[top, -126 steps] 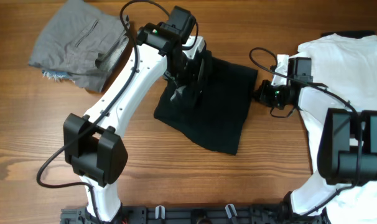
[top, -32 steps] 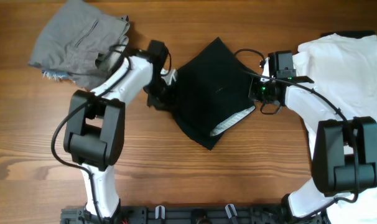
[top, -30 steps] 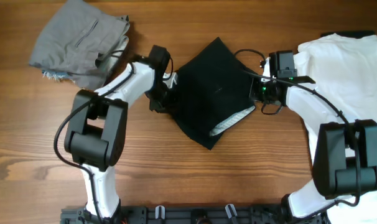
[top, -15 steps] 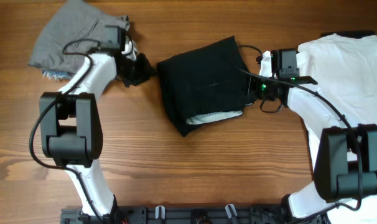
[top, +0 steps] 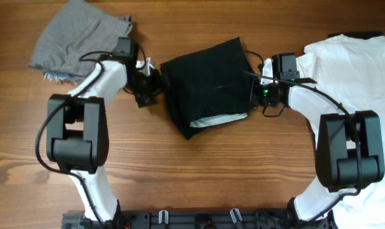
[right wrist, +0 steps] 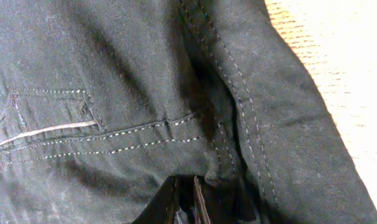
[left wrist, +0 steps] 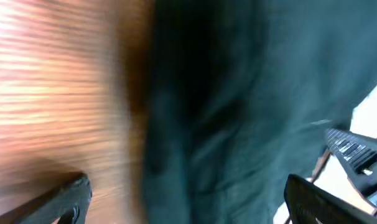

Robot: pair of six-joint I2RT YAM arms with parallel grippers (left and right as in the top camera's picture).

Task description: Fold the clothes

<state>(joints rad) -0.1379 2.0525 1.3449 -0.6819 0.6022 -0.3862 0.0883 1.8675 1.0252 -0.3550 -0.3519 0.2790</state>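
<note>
A black garment (top: 208,83) lies folded in the middle of the table, with a strip of white lining (top: 221,119) showing at its lower edge. My left gripper (top: 148,83) stands wide open just off the garment's left edge, holding nothing. In the blurred left wrist view its fingers (left wrist: 70,199) are far apart, with the dark garment (left wrist: 238,112) ahead of them. My right gripper (top: 256,92) is shut on the garment's right edge. The right wrist view shows its fingertips (right wrist: 188,202) pinching a stitched seam fold of the black fabric (right wrist: 114,74).
A crumpled grey garment (top: 78,41) lies at the back left, close behind the left arm. A white shirt (top: 354,63) is spread on the right side, under the right arm. Bare wooden tabletop (top: 199,172) fills the front.
The left gripper has opened and let go of the black garment, and now stands just left of it. The garment has shifted back and settled into a squarer fold. The right gripper has just closed again on its edge.
</note>
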